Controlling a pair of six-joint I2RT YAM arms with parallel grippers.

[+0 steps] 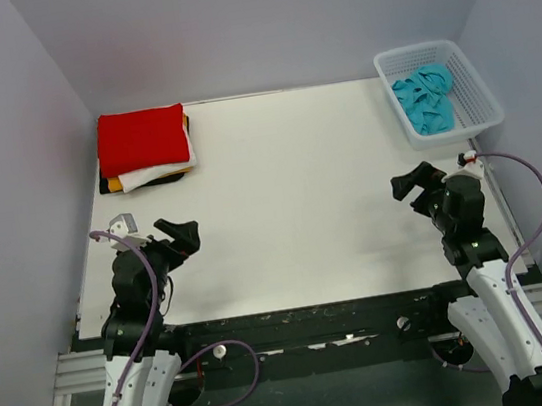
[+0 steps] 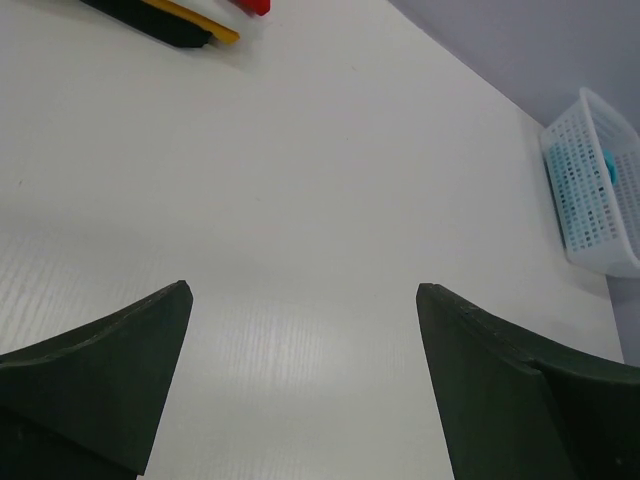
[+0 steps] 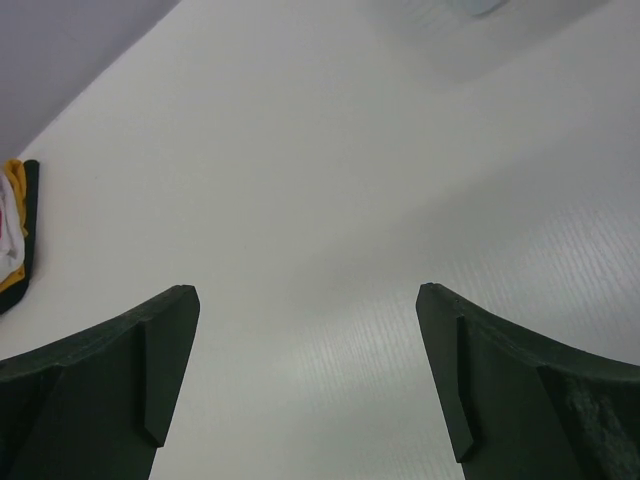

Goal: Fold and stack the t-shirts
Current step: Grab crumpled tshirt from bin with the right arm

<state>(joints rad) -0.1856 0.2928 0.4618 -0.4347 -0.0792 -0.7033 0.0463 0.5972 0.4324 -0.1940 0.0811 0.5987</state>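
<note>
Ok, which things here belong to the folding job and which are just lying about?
Job:
turquoise t-shirt, crumpled, not yet folded
folded stack, red on top, then white, yellow-orange, black

Lying about:
white mesh basket, far right corner, holding that shirt

A stack of folded t-shirts [image 1: 144, 148] lies on the counter [image 1: 291, 200] in its far left corner. The top shirt sits a little back, so the edges of those beneath it show along the near side. A basket [image 1: 486, 97] stands in the far right corner, with one loose t-shirt [image 1: 425, 97] bunched inside it. The left gripper [image 1: 187, 237] hangs over the near left of the counter, before the stack. The right gripper [image 1: 415, 186] hangs over the near right, just before the basket.
</note>
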